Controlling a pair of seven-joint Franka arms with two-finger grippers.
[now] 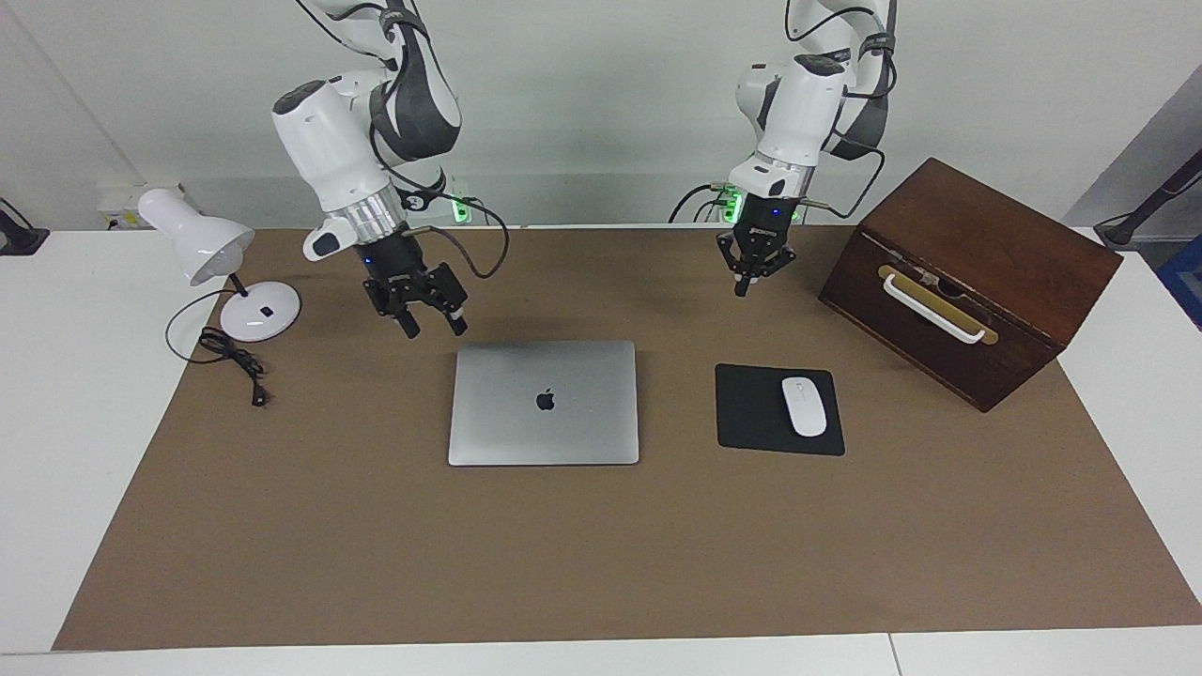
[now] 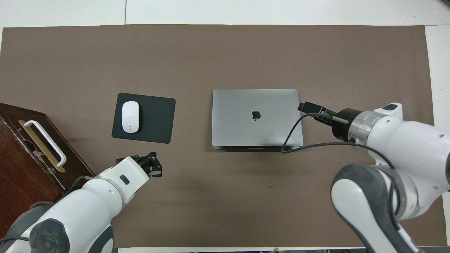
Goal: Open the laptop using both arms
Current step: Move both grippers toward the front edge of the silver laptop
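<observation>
Left gripper (image 1: 742,284): fingertips pressed together, pointing down, wrist upright.
Right gripper (image 1: 432,327): fingers (image 1: 457,325) spread apart, wrist tilted.

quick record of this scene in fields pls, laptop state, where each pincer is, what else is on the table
laptop: closed, flat on the brown mat, logo up
right pincer: open, up in the air by the laptop's corner at the right arm's end, touching nothing
left pincer: shut, empty, over bare mat
mouse: on black mouse pad
wooden box: left arm's end
desk lamp: right arm's end
</observation>
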